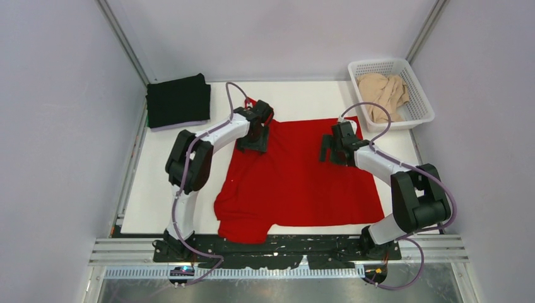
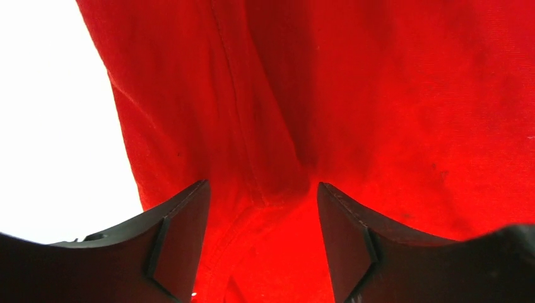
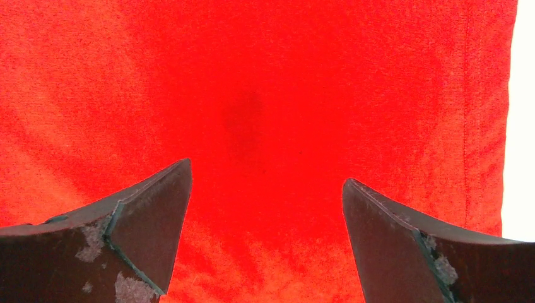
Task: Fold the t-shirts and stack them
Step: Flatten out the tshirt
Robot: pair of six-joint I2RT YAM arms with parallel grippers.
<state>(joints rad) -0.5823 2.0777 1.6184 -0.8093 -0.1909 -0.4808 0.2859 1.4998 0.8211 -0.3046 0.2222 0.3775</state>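
Two open hands just over red t-shirt (image 1: pixel 296 186) lying flat on desk (image 1: pixel 158 183): left hand (image 1: pixel 253 144) at far-left part, right hand (image 1: pixel 329 150) at far-right part. Beige t-shirt (image 1: pixel 385 95) bunched inside white basket (image 1: pixel 424 117).

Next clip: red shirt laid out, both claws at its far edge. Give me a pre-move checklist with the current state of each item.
1. Left claw open: ok, a raised seam of the red t-shirt lies between its jaws.
2. Right claw open: ok, over flat cloth beside the hem.
3. Red t-shirt lying flat: not ok, rumpled at its near left corner.
4. Either claw touching the cloth: cannot tell.
5. Black t-shirt folded at the far left: ok.
6. Beige t-shirt out of the way in the basket: ok, but unfolded.
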